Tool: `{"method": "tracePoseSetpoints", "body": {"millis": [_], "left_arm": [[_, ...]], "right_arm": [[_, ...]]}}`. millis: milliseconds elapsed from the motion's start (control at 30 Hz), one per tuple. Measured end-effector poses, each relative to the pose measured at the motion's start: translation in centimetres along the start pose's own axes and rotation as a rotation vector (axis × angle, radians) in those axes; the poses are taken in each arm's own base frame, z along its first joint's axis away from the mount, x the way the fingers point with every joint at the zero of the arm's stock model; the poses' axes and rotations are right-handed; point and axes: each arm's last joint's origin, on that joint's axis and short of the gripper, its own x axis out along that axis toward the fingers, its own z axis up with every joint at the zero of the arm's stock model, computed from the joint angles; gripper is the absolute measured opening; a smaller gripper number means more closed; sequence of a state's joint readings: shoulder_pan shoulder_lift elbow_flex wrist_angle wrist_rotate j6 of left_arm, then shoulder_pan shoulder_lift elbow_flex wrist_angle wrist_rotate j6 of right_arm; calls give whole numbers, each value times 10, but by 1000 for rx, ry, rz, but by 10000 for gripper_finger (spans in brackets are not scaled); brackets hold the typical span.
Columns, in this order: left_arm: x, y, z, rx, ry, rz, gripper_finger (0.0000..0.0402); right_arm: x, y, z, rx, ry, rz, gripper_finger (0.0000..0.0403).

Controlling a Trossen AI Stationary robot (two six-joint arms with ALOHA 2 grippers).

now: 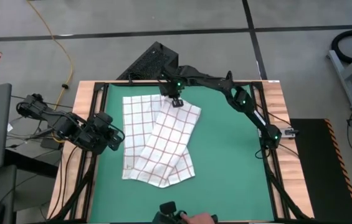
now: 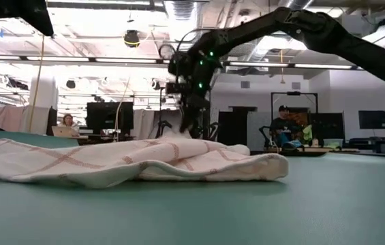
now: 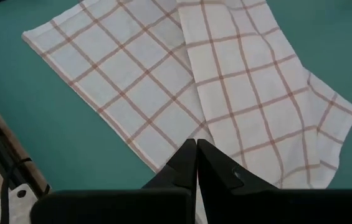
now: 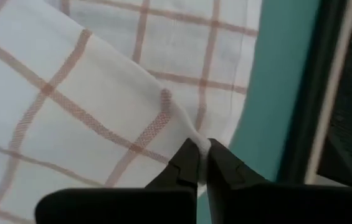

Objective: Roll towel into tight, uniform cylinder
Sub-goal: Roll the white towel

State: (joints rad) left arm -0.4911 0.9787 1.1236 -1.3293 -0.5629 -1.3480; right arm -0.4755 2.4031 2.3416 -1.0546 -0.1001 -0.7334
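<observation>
The white towel [image 1: 160, 146] with thin red grid lines lies on the green mat [image 1: 232, 162], one part folded slantwise over the other. In the low view it is a low rumpled heap [image 2: 131, 163]. My right gripper [image 1: 176, 101] is at the towel's far edge, shut on the cloth. My left gripper [image 1: 114, 138] hovers shut over the mat's left edge, beside the towel's left side and touching nothing. Its wrist view shows the shut fingers [image 3: 196, 149] above the spread cloth [image 3: 225, 93]. My right gripper pinches a small tuck of the towel [image 4: 194, 134] between its two fingertips, close to the far edge of the folded-over part. One layer or several, I cannot tell. The fingers slant down from the far right. The cloth rises in a ridge [image 4: 163, 106] to them, and the rest lies on the mat.
A wooden table border [image 1: 82, 99] frames the mat. A black slatted object [image 1: 151, 62] sits just beyond the far edge. A person's hand [image 1: 200, 219] shows at the near edge. Bare green mat lies right of the towel [image 1: 238, 137].
</observation>
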Motion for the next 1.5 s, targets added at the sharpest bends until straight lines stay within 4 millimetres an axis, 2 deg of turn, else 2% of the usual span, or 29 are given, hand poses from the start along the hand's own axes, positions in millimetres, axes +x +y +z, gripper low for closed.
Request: {"method": "tracePoseSetpoints", "body": {"millis": [67,200,333,800,1000,1133,1267,1367,1500], "left_arm": [[0,0,0,5,0,0,0],[0,0,0,13,0,0,0],[0,0,0,18,0,0,0],[0,0,-1,22,34,-10,0],[0,-1,-1,12,45,-14,0],[0,-1,-1,-1,48,-15,0],[0,-1,-1,-1,52,-16,0],[0,-1,-1,-2,51,-15,0],[0,-1,-1,-17,51,-15,0]], "right_arm": [[-5,-2,2,-2,-13,-20,27],[-2,0,-1,-3,22,-8,33],[3,5,6,-25,19,-30,14],[-2,48,74,-204,-170,-239,15],[-10,27,81,-116,-334,-360,15],[-15,12,79,-29,-436,-373,15],[-24,1,84,15,-615,-354,15],[-17,1,86,35,-670,-305,15],[9,10,90,22,-691,-242,15]]}}
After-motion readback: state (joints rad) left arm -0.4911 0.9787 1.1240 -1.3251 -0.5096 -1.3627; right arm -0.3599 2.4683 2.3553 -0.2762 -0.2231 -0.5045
